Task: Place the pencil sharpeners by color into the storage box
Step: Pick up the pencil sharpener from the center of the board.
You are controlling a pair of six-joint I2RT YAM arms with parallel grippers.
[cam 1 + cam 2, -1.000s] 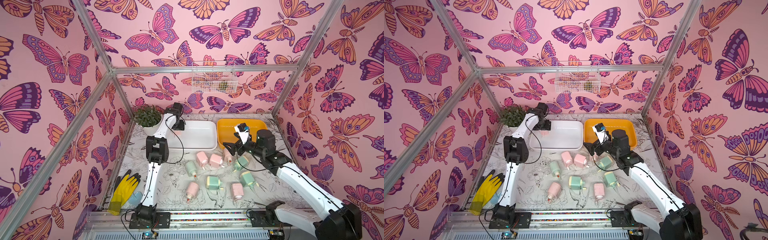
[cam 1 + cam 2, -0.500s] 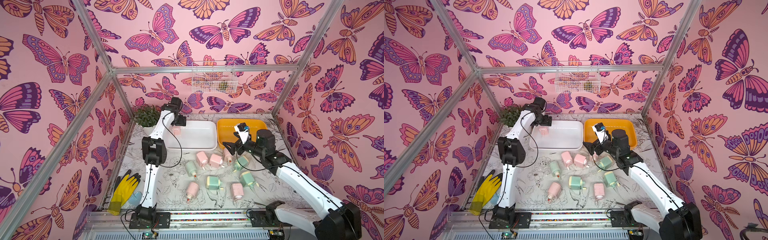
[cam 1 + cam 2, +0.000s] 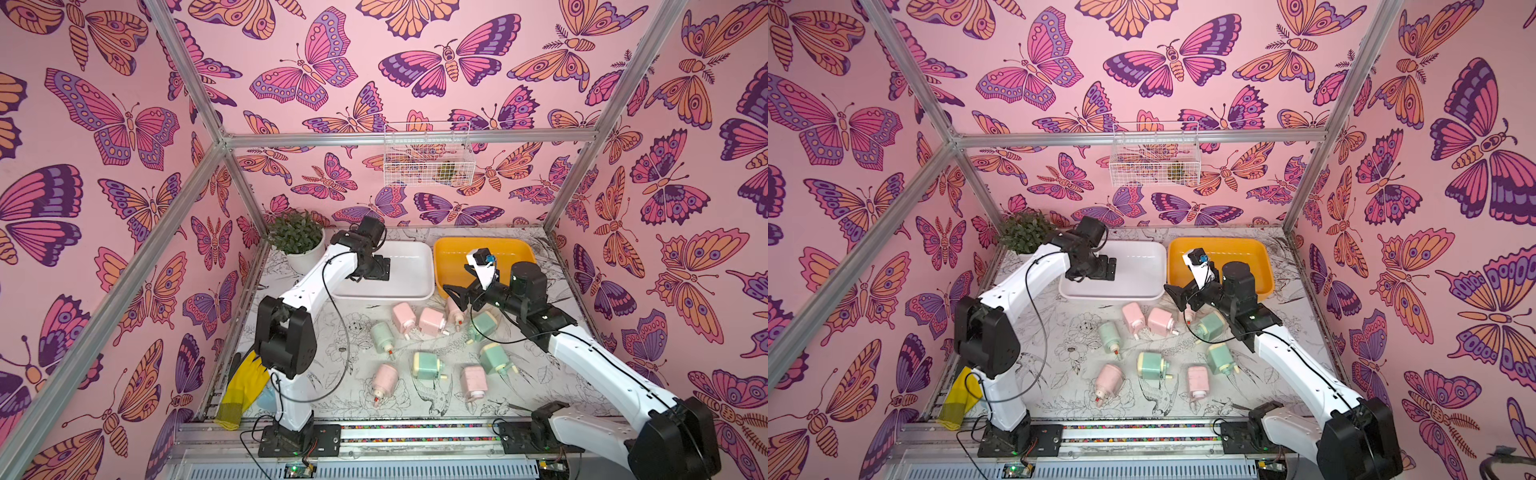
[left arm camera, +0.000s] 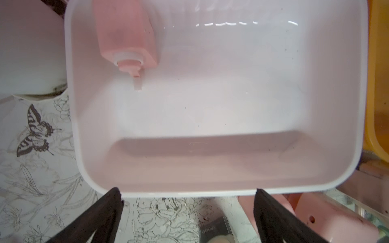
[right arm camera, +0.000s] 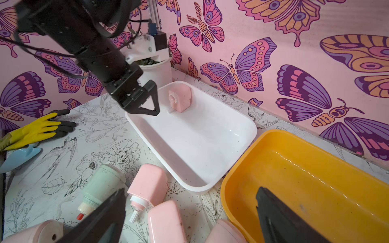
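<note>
Left wrist view: left gripper (image 4: pixel 187 192) spread, empty; fingers cropped by frame. One pink sharpener (image 4: pixel 126 31) lies in white tray (image 4: pixel 71 84) corner, top cut off. Right gripper (image 5: pixel 190 190) spread, empty, above loose sharpeners (image 5: pixel 147 185).

The table (image 3: pixel 419 409) holds white tray (image 3: pixel 409 270), yellow tray (image 3: pixel 453 257), sharpeners (image 3: pixel 402 316), potted plant (image 3: pixel 297 239), glove (image 3: pixel 245 382).

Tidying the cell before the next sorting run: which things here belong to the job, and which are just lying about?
Job: pink sharpeners, green sharpeners, white box, orange box.
Lying about: potted plant, yellow glove, pale blue plastic piece, wire basket on the wall.
</note>
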